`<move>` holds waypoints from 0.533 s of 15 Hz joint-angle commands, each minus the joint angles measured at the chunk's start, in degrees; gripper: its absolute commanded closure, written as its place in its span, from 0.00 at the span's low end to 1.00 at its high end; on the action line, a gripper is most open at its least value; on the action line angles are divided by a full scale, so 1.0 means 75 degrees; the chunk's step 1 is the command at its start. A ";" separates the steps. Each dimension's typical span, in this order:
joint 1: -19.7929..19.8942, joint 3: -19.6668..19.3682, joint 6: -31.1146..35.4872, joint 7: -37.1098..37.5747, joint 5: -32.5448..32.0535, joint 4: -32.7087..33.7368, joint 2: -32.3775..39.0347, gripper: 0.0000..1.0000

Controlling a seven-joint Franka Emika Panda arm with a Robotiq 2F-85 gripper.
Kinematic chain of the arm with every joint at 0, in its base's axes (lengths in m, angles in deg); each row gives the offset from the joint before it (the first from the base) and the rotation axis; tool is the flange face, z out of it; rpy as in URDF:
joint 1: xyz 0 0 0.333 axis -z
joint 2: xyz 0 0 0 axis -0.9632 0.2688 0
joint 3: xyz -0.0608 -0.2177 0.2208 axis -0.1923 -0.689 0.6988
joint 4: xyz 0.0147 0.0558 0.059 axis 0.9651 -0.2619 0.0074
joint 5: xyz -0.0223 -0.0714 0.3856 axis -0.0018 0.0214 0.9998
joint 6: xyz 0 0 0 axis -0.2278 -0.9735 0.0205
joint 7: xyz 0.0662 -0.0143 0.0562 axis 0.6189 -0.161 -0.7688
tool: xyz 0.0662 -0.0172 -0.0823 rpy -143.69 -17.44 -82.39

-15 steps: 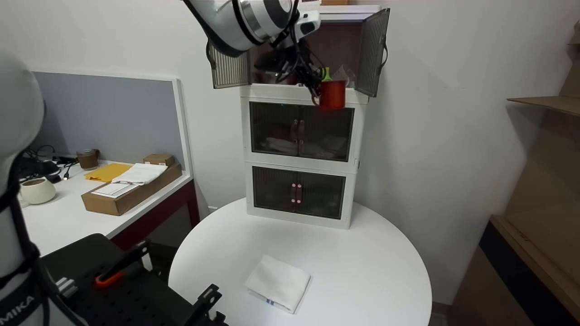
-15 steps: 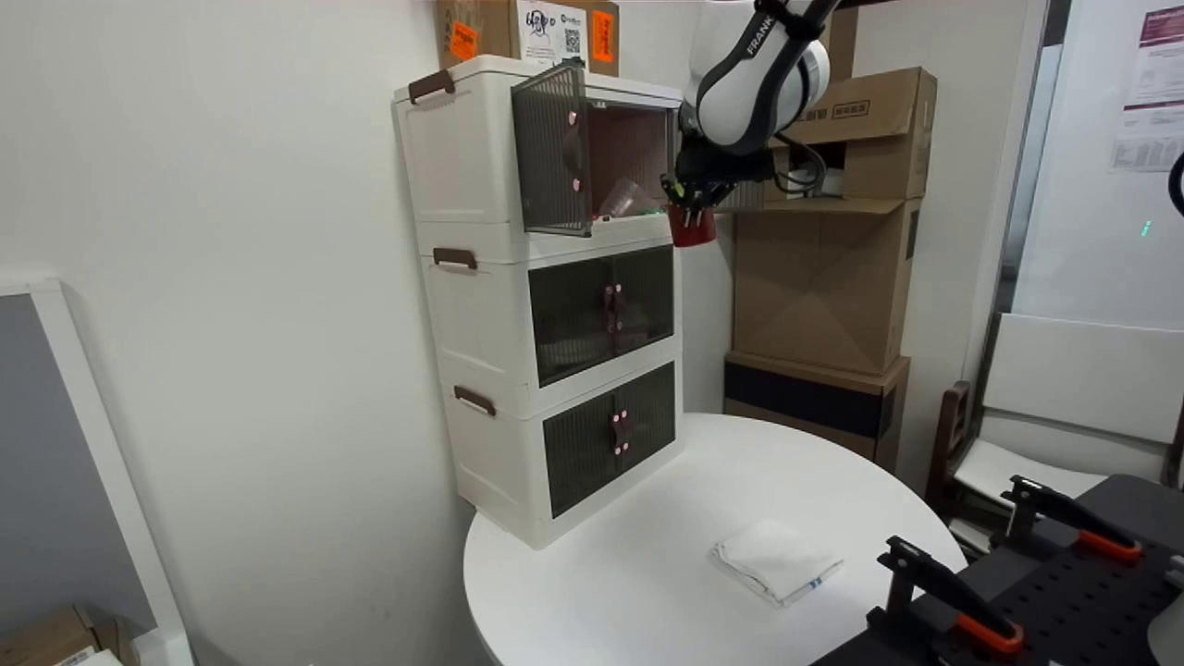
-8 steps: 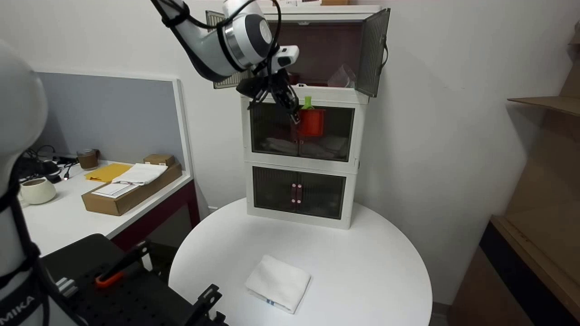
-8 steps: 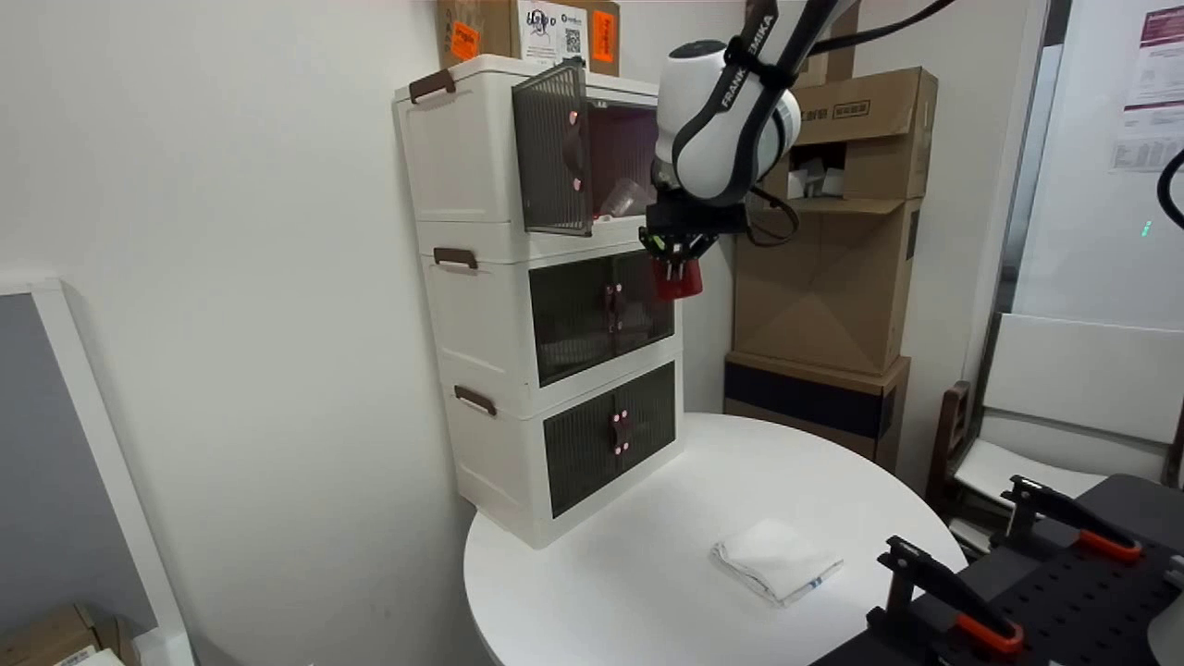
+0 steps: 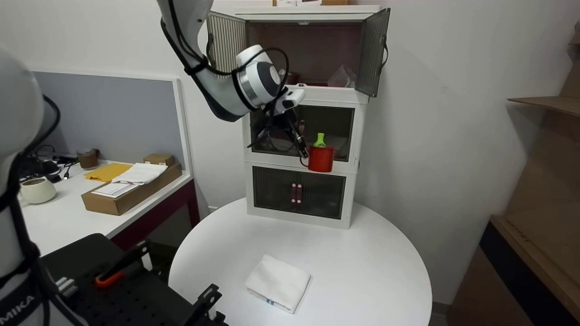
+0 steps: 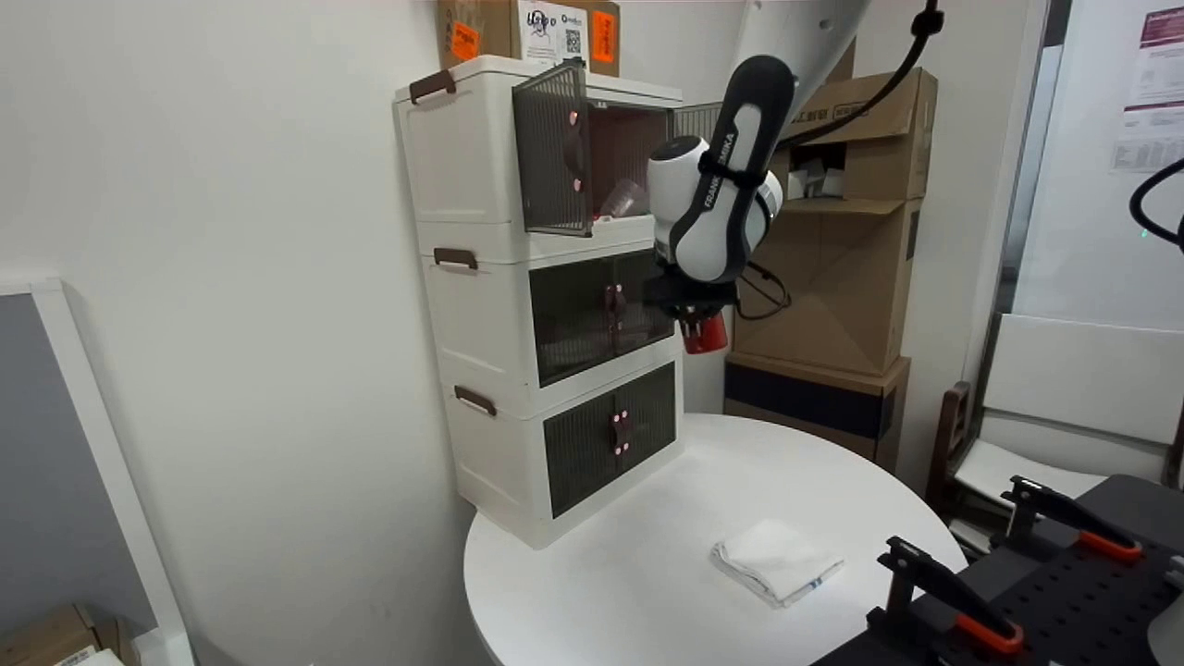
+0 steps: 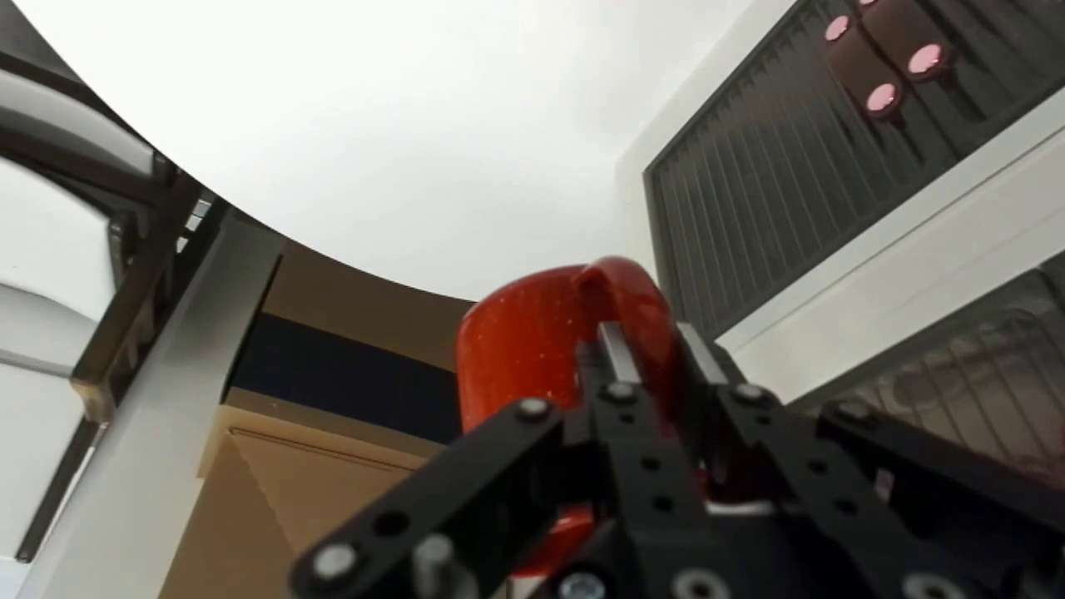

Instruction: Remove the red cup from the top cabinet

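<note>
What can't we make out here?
Lower part of green item: in an exterior view, hidden by red cup.
Inside of red cup: wrist view, mostly blocked by jaws.
Contents behind lowest doors: in both exterior views, panels too dark.
Top of cardboard box: in an exterior view, cut off by edge.

The round white table [image 5: 362, 271] I am viewing remotely is supporting a three-tier white cabinet [image 5: 290, 163] near its edge; a folded white cloth [image 5: 278, 283] is lying flat, well apart.

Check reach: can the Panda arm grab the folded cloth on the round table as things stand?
Probably not: the gripper is closed on the handle of the red cup, though nothing visible covers the folded cloth.
</note>
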 commanded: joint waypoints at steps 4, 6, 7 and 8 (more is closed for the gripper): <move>0.0086 -0.0216 -0.0152 0.1388 0.0173 0.1157 0.1803 0.96; 0.0007 -0.0363 -0.0207 0.1796 0.0218 0.1395 0.2281 0.96; -0.0123 -0.0561 -0.0220 0.2082 0.0192 0.1520 0.2568 0.96; -0.0172 -0.0658 -0.0232 0.2294 0.0222 0.1621 0.2778 0.96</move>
